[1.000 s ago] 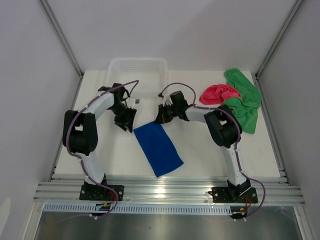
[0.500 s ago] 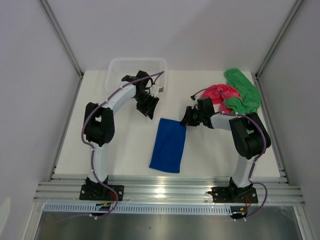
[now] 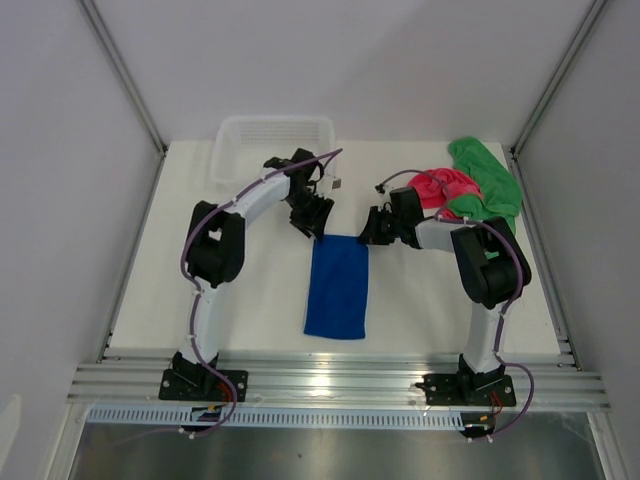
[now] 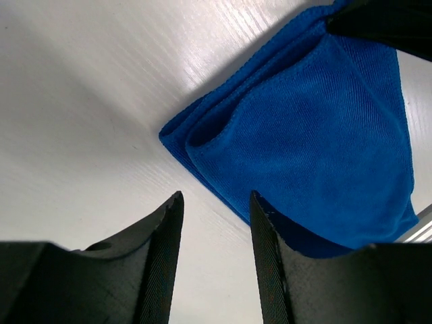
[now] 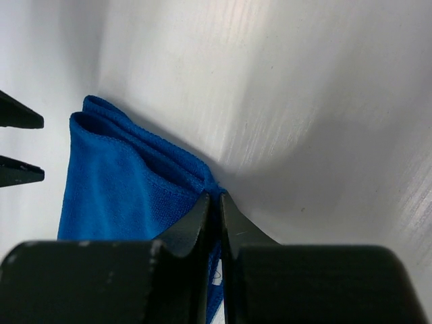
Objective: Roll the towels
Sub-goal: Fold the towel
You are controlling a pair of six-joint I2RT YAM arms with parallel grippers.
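Here, the blue towel (image 3: 337,286) is lying folded flat on the table (image 3: 250,290). The right gripper (image 5: 214,199) is pinching its far right corner tightly. The left gripper (image 4: 214,202) is hanging narrowly parted just beside the far left corner. Beyond, the pink-red towel (image 3: 440,187) and green towel (image 3: 488,185) are lying bunched together.

The blue towel (image 5: 115,175) runs out of sight behind the right end effector (image 5: 214,198) in its wrist view.

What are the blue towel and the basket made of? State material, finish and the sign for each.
Blue towel: soft cloth, probably microfibre. Matte, with a fine ribbed weave and a stitched hem, and its layers fold limply.
Basket: apparently white, slightly translucent plastic. Thin stiff walls with a mesh pattern, though it is too small to judge the finish.
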